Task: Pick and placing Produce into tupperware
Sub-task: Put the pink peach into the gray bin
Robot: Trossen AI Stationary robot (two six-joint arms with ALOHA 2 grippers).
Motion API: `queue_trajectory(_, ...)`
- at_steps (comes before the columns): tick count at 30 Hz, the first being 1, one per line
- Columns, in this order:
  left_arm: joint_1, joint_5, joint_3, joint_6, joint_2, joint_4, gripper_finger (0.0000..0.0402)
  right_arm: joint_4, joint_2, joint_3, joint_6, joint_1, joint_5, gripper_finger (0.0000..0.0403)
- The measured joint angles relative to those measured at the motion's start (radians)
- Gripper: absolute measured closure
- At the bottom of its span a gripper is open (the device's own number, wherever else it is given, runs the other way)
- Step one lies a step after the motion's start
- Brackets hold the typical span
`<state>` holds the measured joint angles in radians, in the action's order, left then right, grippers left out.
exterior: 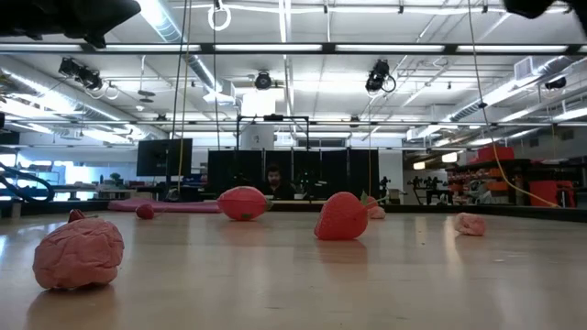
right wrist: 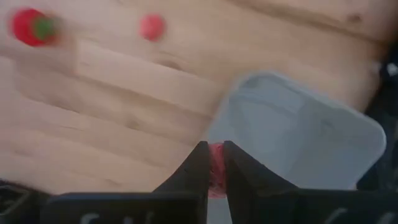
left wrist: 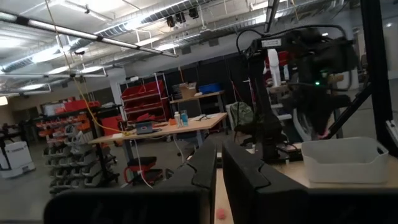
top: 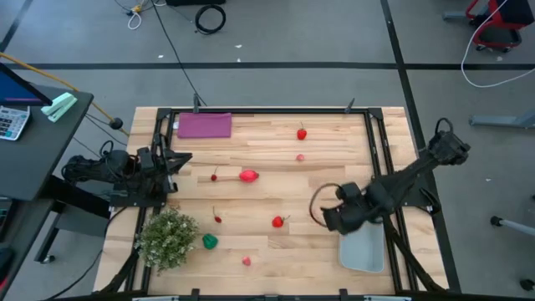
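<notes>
Produce in transit: a small red piece (right wrist: 215,169) sits pinched between the fingers of the right hand (right wrist: 214,167), which hangs over the far edge of the tupperware (top: 364,249), the opaque grey-blue container at the right front of the counter (top: 334,150). The risk from here, as a judgement, is a release made too near the rim, so that the piece strikes the wall and bounces or rolls back onto the wood; a grip this slight on so small a piece could also let it slip before it is fully over the container, and a hand lowered too far could nudge the light plastic out of place. The container looks empty in the right wrist view, so most of the job appears to lie ahead. Counted from above, about nine loose pieces remain on the counter: two red strawberry-like ones (top: 302,133) (top: 278,221), one larger pink-red piece (top: 248,176), two small dark red ones (top: 214,176) (top: 218,219), three small pink ones (top: 300,156) (top: 247,261) and one green piece (top: 209,242). There is one container, one purple mat (top: 204,125) and one bushy plant (top: 167,238). The left hand (top: 178,161) waits at the left edge with its fingers nearly together, holding nothing.
</notes>
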<state>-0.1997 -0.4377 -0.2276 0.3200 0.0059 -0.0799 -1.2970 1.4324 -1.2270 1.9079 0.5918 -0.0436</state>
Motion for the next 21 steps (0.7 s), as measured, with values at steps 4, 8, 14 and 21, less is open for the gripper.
queue_trajectory(4,0.0,0.0,0.0,0.009,0.0,-0.009,0.0366,0.004,0.008,0.067,0.118,0.067,0.001,0.0362)
queue_trajectory(8,0.0,0.0,0.0,0.078,0.0,-0.029,0.037,0.029,0.008,0.147,0.169,0.081,0.003,0.0354)
queue_trajectory(14,0.0,0.0,0.0,0.146,0.0,-0.072,0.0373,0.097,0.008,0.247,0.184,0.061,0.008,0.0329)
queue_trajectory(21,0.0,0.0,0.0,0.149,0.0,-0.142,0.0366,0.35,0.008,0.361,0.187,0.052,0.008,0.0294)
